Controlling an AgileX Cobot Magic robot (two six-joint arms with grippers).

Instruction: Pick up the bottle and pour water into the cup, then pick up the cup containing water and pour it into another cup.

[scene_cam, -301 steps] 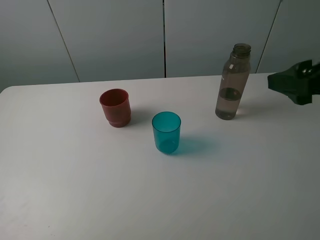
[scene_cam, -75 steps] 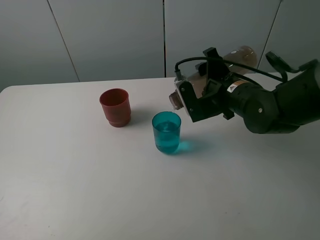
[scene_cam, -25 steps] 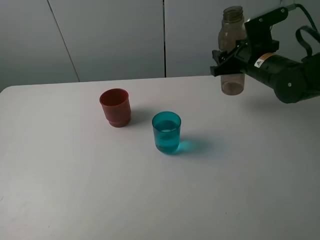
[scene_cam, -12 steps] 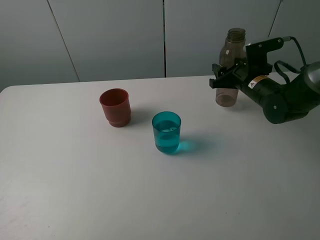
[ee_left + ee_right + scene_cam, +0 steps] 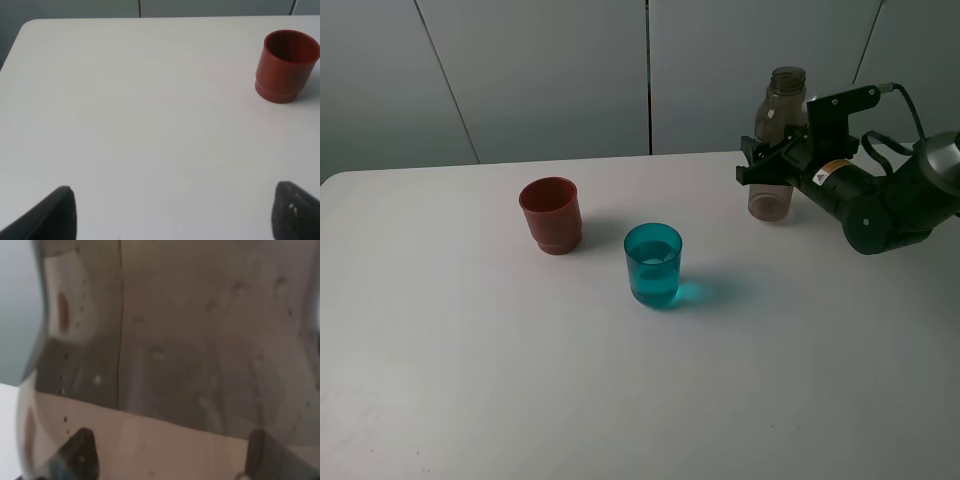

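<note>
While three seconds ago the bottle was lying tipped over the teal cup, it is now standing upright again, well apart from that cup, behind it and to its right in the high view. The right gripper is clamping the bottle around its middle and seems to be bringing it down to the table over the last second. Whether the base is touching the surface yet is not clear. In the right wrist view the smoky bottle is filling nearly the whole picture, pinched between two dark fingertips. The teal cup is now holding water about halfway up, where twelve seconds ago it was looking empty, so the first pour is looking finished and letting go of the bottle is probably coming next. The red-brown cup is sitting near the teal cup, behind it and to its left, unmoved and waiting for the second pour. The left gripper is hovering with its fingers spread wide and nothing between them, facing the red-brown cup. A small yellow and white sticker is showing on the right arm's wrist, its writing too small to read, and no brand is showing on the bottle or either cup
</note>
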